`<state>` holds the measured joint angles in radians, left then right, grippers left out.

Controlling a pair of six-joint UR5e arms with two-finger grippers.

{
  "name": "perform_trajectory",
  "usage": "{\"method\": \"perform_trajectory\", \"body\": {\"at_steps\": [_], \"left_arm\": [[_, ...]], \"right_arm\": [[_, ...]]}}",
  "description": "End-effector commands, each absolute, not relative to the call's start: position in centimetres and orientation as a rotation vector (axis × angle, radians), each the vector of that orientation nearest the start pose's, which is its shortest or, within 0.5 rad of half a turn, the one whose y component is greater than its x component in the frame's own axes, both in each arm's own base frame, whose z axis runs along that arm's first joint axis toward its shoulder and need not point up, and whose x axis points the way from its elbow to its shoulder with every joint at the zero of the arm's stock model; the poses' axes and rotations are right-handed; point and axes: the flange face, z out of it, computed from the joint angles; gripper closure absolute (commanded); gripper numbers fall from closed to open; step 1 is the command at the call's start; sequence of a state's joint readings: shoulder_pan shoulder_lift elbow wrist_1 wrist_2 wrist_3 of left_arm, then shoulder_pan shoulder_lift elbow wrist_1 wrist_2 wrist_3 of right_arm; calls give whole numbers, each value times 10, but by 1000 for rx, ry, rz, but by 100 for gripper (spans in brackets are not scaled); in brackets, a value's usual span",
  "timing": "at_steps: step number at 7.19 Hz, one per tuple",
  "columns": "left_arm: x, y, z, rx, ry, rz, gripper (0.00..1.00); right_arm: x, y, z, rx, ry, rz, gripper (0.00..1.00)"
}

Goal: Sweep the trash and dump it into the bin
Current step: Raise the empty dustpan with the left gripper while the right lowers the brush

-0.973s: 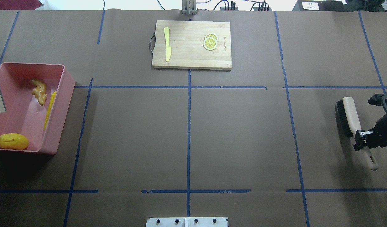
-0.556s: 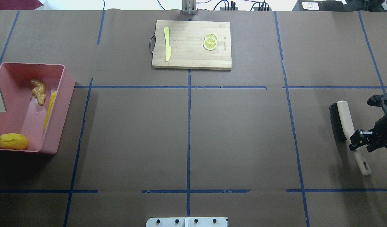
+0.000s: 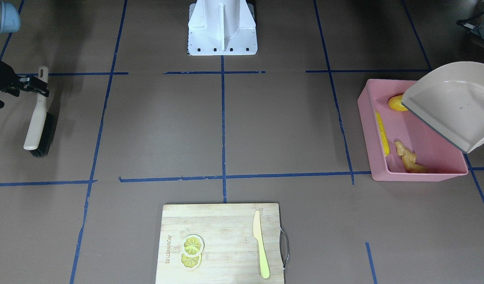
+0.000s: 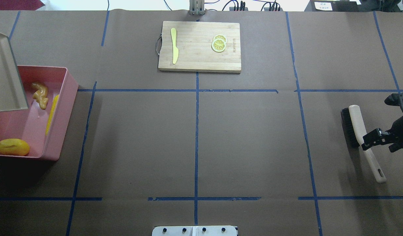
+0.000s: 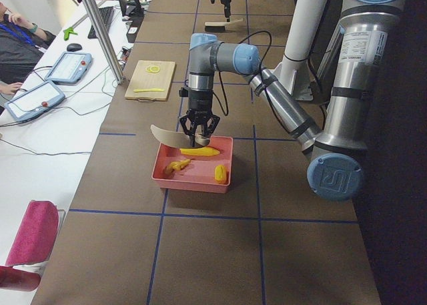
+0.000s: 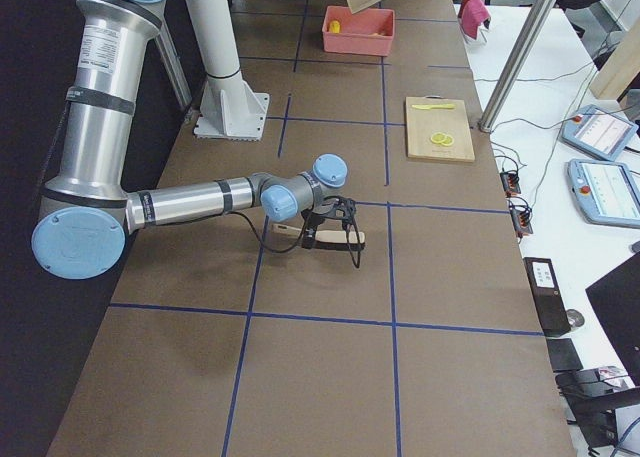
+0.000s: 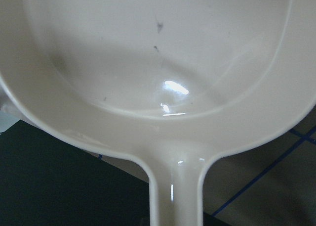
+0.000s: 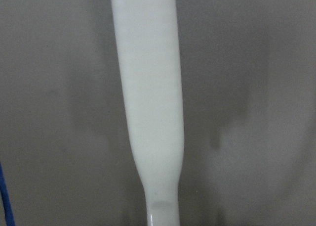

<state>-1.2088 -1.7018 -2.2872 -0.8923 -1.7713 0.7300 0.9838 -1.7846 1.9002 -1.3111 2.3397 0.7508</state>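
Note:
The pink bin stands at the table's left edge. In it lie the ginger root, the corn cob and the yellow lump. The empty beige dustpan hangs tilted over the bin's back left part and fills the left wrist view. The left gripper shows only in the exterior left view, at the dustpan's handle; it holds the handle. My right gripper is open at the handle of the brush, which lies low at the table's right edge.
A wooden cutting board sits at the far middle with a yellow-green knife and lemon slices on it. The robot's white base stands at the near middle edge. Blue tape lines cross the brown table.
The dustpan has swung from a sliver at the left edge into full view over the bin. The right gripper has opened and let go of the brush.

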Motion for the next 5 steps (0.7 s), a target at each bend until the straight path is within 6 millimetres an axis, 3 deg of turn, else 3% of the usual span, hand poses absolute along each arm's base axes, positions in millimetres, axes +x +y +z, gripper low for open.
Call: {"method": "perform_trajectory", "body": {"at_steps": [1, 2, 4, 5], "left_arm": [[70, -448, 322, 407, 354, 1132, 97], [96, -446, 305, 513, 429, 1190, 97], [185, -435, 298, 533, 512, 1289, 97], [237, -445, 291, 565, 547, 1355, 97]], "right_arm": [[-135, -405, 556, -125, -826, 111, 1], [-125, -412, 551, -104, -832, 132, 1], [-112, -433, 532, -48, -852, 163, 1], [-106, -435, 519, -20, -866, 167, 1]]}}
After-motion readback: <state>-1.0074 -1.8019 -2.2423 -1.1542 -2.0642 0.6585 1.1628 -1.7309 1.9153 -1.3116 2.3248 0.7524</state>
